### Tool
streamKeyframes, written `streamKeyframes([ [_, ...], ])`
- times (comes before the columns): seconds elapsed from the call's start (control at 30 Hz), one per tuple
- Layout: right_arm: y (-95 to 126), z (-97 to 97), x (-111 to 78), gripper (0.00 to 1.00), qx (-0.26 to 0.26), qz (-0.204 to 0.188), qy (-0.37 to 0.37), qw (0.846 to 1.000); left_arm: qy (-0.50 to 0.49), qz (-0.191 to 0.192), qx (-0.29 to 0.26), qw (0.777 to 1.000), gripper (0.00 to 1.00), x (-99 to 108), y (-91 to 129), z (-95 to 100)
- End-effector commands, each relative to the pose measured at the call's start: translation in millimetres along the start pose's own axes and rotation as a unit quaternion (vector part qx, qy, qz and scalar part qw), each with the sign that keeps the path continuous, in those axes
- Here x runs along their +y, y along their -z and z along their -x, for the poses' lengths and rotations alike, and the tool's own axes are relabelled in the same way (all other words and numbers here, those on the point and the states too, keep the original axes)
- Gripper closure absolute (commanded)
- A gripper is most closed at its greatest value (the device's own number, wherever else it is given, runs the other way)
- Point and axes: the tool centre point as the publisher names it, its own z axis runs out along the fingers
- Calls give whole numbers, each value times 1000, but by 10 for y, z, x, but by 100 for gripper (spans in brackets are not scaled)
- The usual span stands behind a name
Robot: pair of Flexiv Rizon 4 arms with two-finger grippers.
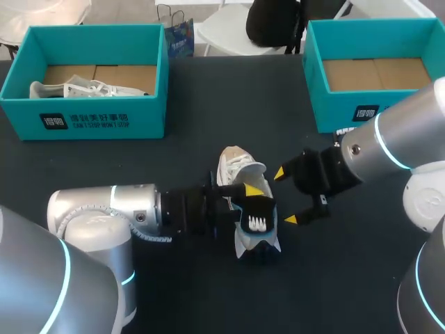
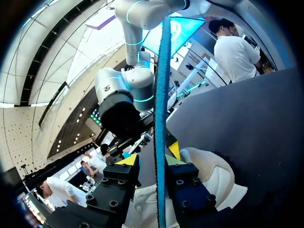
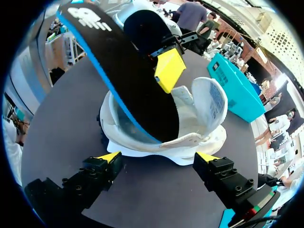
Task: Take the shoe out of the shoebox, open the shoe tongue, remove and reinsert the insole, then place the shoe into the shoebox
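Note:
A white shoe (image 1: pixel 235 167) lies on the dark table (image 1: pixel 174 278), its tongue folded back (image 3: pixel 209 102). The black insole with a blue edge (image 1: pixel 258 212) stands tilted, one end tucked inside the shoe (image 3: pixel 190 128). My left gripper (image 1: pixel 247 195) straddles the insole (image 2: pixel 161 95). One yellow fingertip (image 3: pixel 168 69) rests on its black face, and a gap shows on the other side, so the left gripper (image 2: pixel 151 156) is still closing. My right gripper (image 1: pixel 286 196) hangs open just right of the shoe. In its own view the right gripper (image 3: pixel 158 159) faces the shoe's side, touching nothing.
A teal shoebox (image 1: pixel 83 118) at the back left holds another white shoe (image 1: pixel 83 89). A second teal shoebox (image 1: pixel 334 104) at the back right shows only its cardboard floor. My right arm (image 2: pixel 121 102) stands close ahead of the left gripper.

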Motion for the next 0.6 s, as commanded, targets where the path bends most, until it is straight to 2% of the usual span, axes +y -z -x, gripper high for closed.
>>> streamKeyframes([
  [0.03, -10, -7, 9, 0, -1, -1, 0, 1000, -5, 4, 1, 1000, 81, -127, 60, -48],
  [0.1, -10, -7, 9, 0, -1, -1, 0, 1000, -5, 4, 2, 1000, 85, -151, 66, -63],
  [0.17, -10, -7, 9, 0, -1, -1, 0, 1000, -4, 5, 5, 1000, 99, -162, 72, -87],
  [0.33, -10, -7, 9, 0, -1, -1, 0, 1000, 6, 7, 10, 1000, 100, -86, 61, -163],
  [0.6, -10, -7, 9, 0, -1, -1, 0, 1000, 5, 17, 5, 1000, 100, 276, 60, -231],
])
